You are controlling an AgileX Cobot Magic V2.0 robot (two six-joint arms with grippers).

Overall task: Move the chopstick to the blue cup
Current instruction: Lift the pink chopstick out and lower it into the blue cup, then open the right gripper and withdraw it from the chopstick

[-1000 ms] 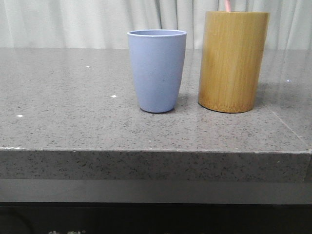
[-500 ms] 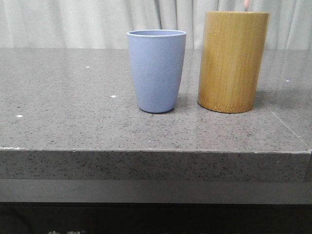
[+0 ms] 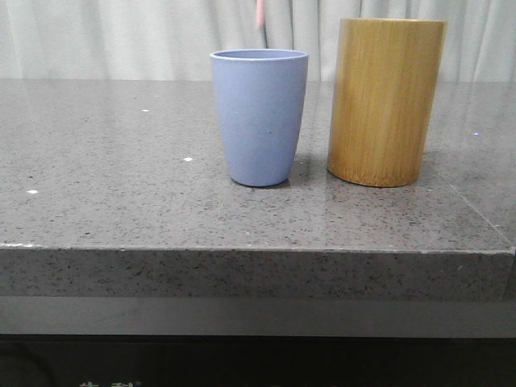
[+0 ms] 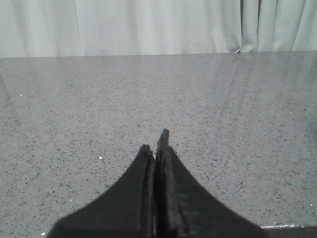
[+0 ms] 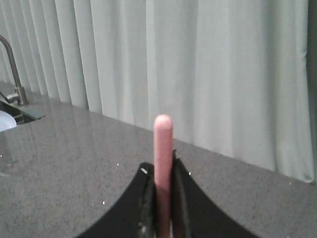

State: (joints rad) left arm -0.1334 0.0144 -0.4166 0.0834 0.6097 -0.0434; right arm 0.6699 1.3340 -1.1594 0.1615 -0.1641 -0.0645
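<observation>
The blue cup (image 3: 260,117) stands upright near the middle of the stone counter. Just above its rim, at the top edge of the front view, hangs the lower end of a pale pink chopstick (image 3: 260,14). In the right wrist view my right gripper (image 5: 162,171) is shut on that chopstick (image 5: 163,144), which sticks out past the fingertips. My left gripper (image 4: 155,144) is shut on nothing, low over bare counter. Neither gripper shows in the front view.
A taller tan bamboo cylinder (image 3: 385,101) stands right beside the blue cup, on its right. The counter's front edge (image 3: 258,250) runs across the front view. A faucet (image 5: 11,64) and sink show far off in the right wrist view. Curtains hang behind.
The pink chopstick has left the bamboo cylinder and moved left; its tip now hangs over the blue cup. The cups and the left gripper have not moved.
</observation>
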